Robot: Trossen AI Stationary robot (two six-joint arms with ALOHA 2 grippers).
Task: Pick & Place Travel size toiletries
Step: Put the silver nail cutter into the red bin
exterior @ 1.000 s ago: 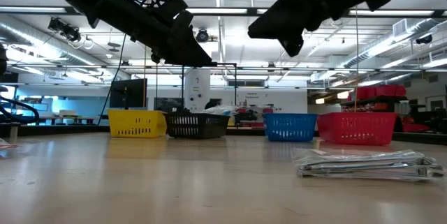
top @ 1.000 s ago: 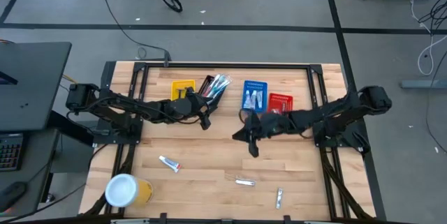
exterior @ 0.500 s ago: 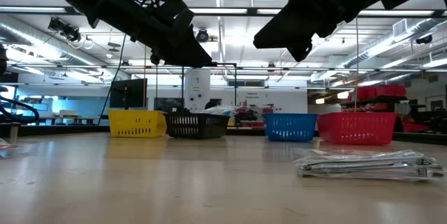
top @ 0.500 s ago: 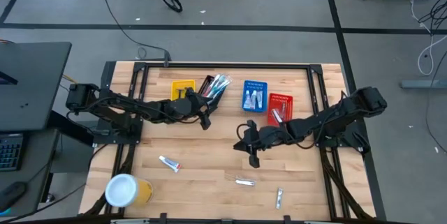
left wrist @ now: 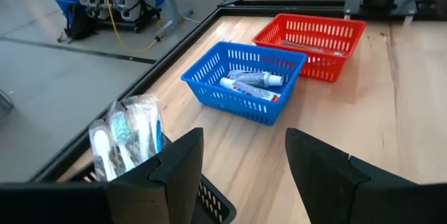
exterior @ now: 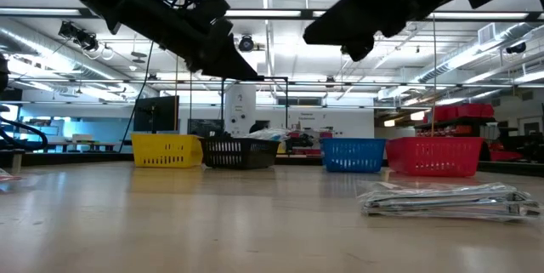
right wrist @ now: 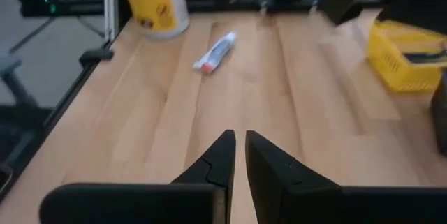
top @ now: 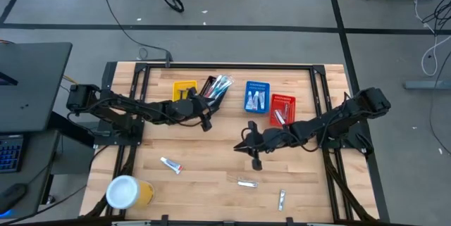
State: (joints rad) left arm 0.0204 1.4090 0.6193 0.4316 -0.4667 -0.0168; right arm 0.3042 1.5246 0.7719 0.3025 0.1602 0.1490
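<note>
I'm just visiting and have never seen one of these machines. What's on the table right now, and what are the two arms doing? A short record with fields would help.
Left gripper: open, empty, above the black basket holding toothbrushes
Right gripper: nearly shut, empty, over mid-table
Yellow basket: back row
Blue basket: holds small tubes
Red basket: beside the blue one
Loose items: white tube, two silvery sachets
Yellow cup: near left corner

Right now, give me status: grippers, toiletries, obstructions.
Left gripper open, empty, above black basket. Right gripper nearly shut, empty, over mid-table. Tube and two sachets loose on table. No obstruction seen.
</note>
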